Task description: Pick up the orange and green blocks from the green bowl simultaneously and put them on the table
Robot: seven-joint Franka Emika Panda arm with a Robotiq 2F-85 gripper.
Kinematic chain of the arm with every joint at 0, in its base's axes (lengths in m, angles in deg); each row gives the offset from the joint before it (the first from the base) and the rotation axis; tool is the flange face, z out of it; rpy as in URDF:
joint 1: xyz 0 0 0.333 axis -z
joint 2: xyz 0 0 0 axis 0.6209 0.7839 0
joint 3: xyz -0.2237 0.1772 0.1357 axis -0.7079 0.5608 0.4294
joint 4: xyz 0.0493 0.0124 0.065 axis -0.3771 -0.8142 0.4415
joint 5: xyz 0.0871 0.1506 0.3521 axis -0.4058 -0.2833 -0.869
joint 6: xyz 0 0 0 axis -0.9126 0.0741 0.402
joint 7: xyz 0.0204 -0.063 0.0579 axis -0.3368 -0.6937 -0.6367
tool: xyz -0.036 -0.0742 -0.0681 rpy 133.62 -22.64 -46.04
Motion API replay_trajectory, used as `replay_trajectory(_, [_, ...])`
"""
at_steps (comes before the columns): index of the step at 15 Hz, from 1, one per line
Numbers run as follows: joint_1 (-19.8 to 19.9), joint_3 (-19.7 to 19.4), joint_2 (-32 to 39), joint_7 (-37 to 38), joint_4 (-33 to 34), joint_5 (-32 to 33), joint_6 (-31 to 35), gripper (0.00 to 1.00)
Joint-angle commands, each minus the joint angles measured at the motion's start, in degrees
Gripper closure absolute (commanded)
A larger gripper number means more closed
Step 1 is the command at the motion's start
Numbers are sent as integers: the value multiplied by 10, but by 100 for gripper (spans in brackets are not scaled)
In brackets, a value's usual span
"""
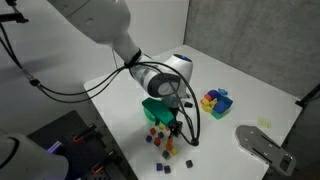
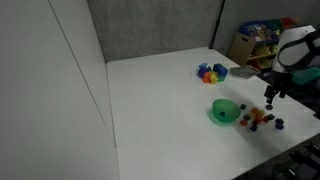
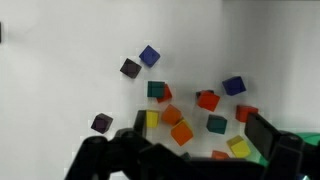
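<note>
Green bowl [image 2: 224, 112] beside gripper [image 2: 270, 99] (perhaps apart)

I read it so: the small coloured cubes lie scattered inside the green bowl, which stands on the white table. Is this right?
Not quite. The small coloured cubes lie scattered on the white table beside the green bowl, all but one, which is inside it. The wrist view shows the others on the bare tabletop. The bowl does stand on the table.

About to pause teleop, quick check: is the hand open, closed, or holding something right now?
Hand: open, with its fingers spread apart in the wrist view and nothing held between them.
</note>
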Motion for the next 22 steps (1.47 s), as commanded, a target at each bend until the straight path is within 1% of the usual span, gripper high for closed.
replay_trajectory(1, [-22,3,-95,46,-16,29,-92,0])
replay_trajectory(5, [-45,24,-179,110,-7,34,-190,0])
replay_trajectory(8, [-54,49,-238,134,10,16,-265,0])
replay_trajectory(10, [-58,63,-283,137,16,9,-303,0])
replay_trajectory(13, [-61,74,-346,111,20,-16,-329,0])
replay_trajectory(16, [-64,76,-400,86,15,-36,-332,0])
replay_trajectory(21, [-62,76,-446,78,6,-40,-337,0])
replay_trajectory(22, [-65,70,-442,55,2,-49,-369,0])
